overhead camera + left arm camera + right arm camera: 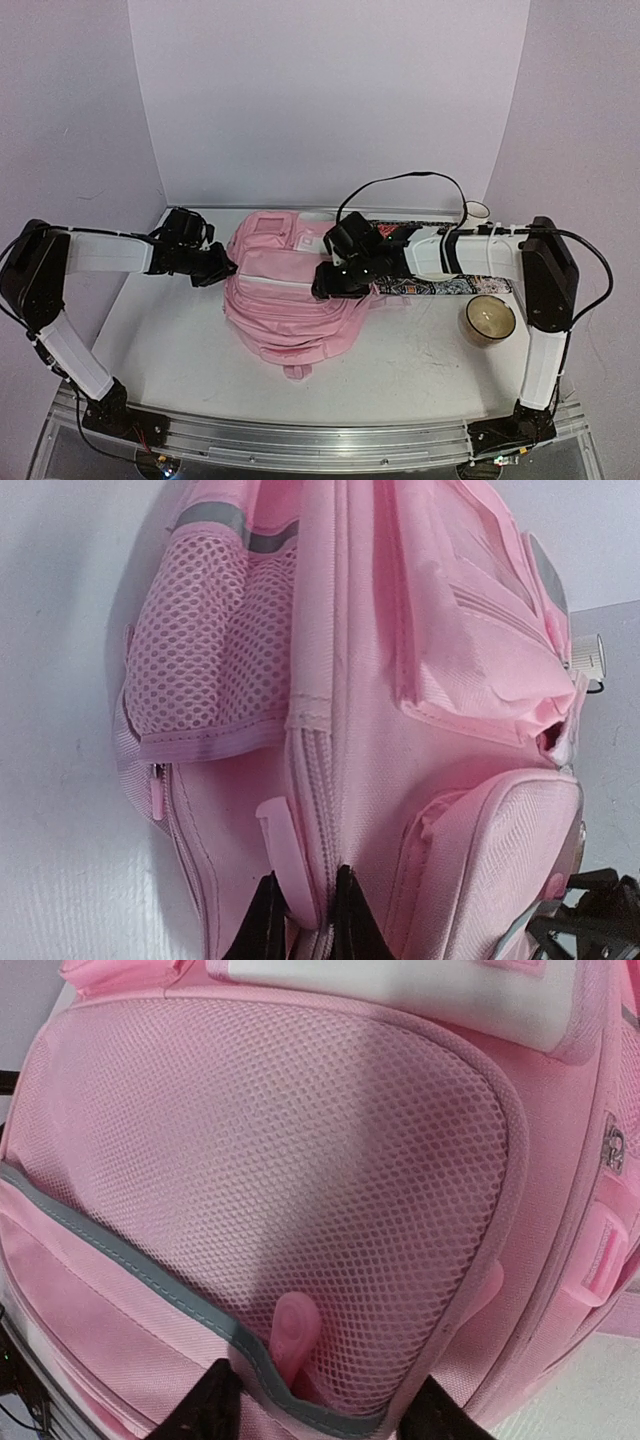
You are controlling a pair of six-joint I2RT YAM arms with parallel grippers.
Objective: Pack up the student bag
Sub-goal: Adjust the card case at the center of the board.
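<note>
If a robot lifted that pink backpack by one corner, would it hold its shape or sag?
Probably sag: the backpack is soft fabric, creased and folded in places. It lies slumped, so it may be nearly empty and light. The mesh pocket looks rough enough not to slip.

Half hidden beneath the right arm (440, 250), right of centre: patterned strip (440, 287), white cup (478, 211). Cropped by wrist-view edges: backpack (380, 730).
</note>
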